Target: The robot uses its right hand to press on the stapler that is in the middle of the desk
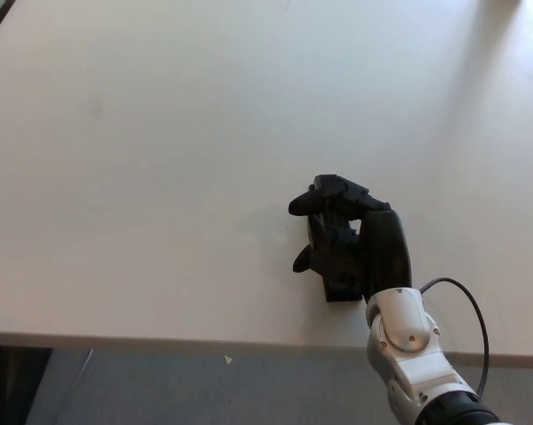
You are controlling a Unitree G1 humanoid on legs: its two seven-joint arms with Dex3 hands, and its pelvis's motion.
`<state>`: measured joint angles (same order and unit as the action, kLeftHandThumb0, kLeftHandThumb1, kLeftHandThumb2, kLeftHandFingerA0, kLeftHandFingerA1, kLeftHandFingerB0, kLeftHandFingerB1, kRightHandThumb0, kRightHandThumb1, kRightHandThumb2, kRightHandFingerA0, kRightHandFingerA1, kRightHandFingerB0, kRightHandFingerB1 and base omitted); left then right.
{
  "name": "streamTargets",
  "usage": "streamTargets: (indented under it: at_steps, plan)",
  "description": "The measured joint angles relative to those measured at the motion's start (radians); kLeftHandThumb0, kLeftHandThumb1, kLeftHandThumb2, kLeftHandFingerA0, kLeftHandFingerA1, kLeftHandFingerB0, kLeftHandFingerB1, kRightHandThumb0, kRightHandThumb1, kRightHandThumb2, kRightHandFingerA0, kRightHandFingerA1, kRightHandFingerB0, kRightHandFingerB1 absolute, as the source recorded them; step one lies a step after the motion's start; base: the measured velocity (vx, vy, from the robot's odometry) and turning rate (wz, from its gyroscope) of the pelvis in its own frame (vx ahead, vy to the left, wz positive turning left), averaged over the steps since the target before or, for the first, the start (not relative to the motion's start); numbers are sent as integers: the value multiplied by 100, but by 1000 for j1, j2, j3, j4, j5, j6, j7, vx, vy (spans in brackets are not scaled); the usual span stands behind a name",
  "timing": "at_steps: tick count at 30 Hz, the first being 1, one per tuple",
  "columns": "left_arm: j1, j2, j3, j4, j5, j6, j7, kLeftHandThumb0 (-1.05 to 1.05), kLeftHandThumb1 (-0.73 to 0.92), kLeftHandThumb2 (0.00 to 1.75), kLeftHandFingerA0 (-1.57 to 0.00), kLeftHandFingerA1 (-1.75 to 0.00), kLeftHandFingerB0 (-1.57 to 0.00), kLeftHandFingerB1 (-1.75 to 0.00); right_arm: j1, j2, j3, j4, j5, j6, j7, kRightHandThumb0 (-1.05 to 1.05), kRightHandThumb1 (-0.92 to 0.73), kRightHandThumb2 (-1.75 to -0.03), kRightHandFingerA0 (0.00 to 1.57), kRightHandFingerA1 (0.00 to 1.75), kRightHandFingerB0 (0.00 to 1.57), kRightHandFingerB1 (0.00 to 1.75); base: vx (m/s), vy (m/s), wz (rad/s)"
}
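Observation:
A black stapler [338,287] lies lengthwise on the pale desk [160,159], close to its front edge and right of centre. Only its near end and a bit of its left side show. My right hand [359,237] lies on top of it, palm down and covering most of it. The fingers [324,190] and thumb [303,259] reach out to the left past the stapler and stay apart, not wrapped around it. The white forearm [406,341] comes up from the bottom right. My left hand is out of the picture.
The desk's front edge [160,337] runs across the bottom, with grey floor below it. A thin black cable [479,323] loops off my right wrist. A dark strip shows at the top left corner.

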<state>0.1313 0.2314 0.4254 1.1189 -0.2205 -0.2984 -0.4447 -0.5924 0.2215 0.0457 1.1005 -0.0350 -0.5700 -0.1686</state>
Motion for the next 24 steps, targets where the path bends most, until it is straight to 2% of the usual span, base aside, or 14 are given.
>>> streamTargets:
  at_steps: [1, 2, 3, 5, 8, 9, 11, 12, 13, 14, 17, 19, 22, 24]
  plan:
    - [0, 0, 1, -1, 0, 0, 0, -58, 92, 77, 0, -23, -7, -24, 2, 0, 0, 2, 0, -5, 0, -13, -73, -83, 120, 124, 77, 117, 0, 0, 0]
    - [0, 0, 3, -2, 0, 0, 0, -68, 80, 107, 0, -30, -6, -29, 4, 0, -1, 3, 0, -8, 0, -15, -75, -79, 118, 125, 76, 117, 0, 0, 0]
    - [-1, 0, 4, -3, 0, 0, 0, -59, 92, 79, 0, -23, -6, -24, 5, 1, -1, 5, 0, -11, 0, -13, -74, -81, 118, 124, 76, 117, 0, 0, 0]
    - [-1, 0, 7, -8, 0, -1, 0, -59, 92, 77, -1, -23, -7, -24, 6, 1, -4, 10, 1, -14, 1, -14, -74, -79, 120, 122, 78, 116, 0, 0, 0]
    - [-6, 0, 14, -15, -2, -3, 0, -58, 92, 77, 0, -23, -6, -23, 6, 1, -10, 12, 2, -17, 3, -12, -74, -82, 120, 125, 75, 119, 0, 0, 0]
    - [-12, 0, 15, -16, -2, -4, 0, -68, 81, 107, 0, -30, -3, -28, 6, 1, -13, 12, 3, -17, 6, -11, -71, -84, 122, 124, 79, 120, 0, 0, 0]
    - [-20, 0, 16, -16, -2, -5, 0, -69, 79, 106, 0, -29, -4, -29, 5, 1, -16, 12, 3, -17, 9, -13, -73, -83, 120, 123, 77, 118, 0, 0, 0]
    - [-33, 0, 18, -18, -3, -5, 0, -56, 92, 77, 0, -22, -7, -23, 3, 1, -19, 12, 4, -17, 12, -13, -72, -84, 120, 122, 76, 118, 0, 0, 0]
    - [-43, 0, 20, -21, -4, -5, 0, -67, 82, 107, 0, -29, -3, -28, -2, 1, -22, 10, 4, -17, 15, -14, -73, -83, 120, 123, 75, 120, 0, 0, 0]
    - [-51, 0, 20, -24, -5, -5, 0, -69, 87, 111, 0, -25, -1, -24, -5, 1, -25, 9, 5, -17, 17, -15, -72, -81, 120, 121, 77, 120, 0, 0, 0]
    - [-86, 1, 18, -33, -5, -5, 0, -69, 86, 109, 0, -25, -1, -25, -22, -1, -34, 7, 5, -13, 20, -10, -71, -85, 120, 121, 78, 117, 0, 0, 0]
    - [-112, 1, 18, -39, -5, -5, 0, -72, 87, 112, 0, -24, -1, -23, -49, -3, -43, 8, 6, -1, 22, -10, -69, -86, 123, 114, 80, 115, 0, 0, 0]
    - [-165, 7, 15, -39, -5, -5, 0, -73, 86, 113, 0, -26, -1, -24, -97, -7, -67, 13, 12, 34, 27, -15, -75, -77, 124, 111, 77, 114, 0, 0, 0]
    - [-198, 11, 14, -37, -5, -5, 0, -72, 86, 111, 0, -24, -1, -23, -130, -9, -82, 14, 18, 56, 30, -12, -74, -84, 124, 116, 78, 112, 0, 0, 0]
